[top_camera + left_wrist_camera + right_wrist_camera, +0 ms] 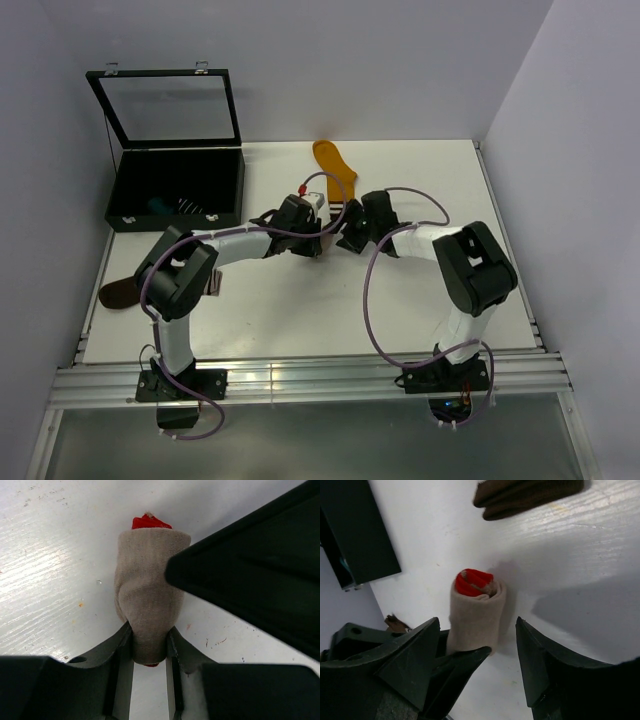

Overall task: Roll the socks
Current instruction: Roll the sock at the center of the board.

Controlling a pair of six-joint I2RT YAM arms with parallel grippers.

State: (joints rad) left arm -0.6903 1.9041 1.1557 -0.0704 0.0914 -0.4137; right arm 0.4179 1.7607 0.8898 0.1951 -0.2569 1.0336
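Left wrist view: the left gripper (150, 652) pinches one end of the rolled beige sock (145, 580) on the table (50, 555). The right gripper (479, 630) stands spread near it. The roll is judged soft, light and prone to unrolling, so grip across mid-roll.

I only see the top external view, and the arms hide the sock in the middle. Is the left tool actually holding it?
Observer: Yes. In the left wrist view the left tool is clamped on one end of the rolled beige sock.
Operator: And what is the right tool doing?
Observer: In the right wrist view the right tool has its jaws standing open, one on either side of the roll and not pinching it.
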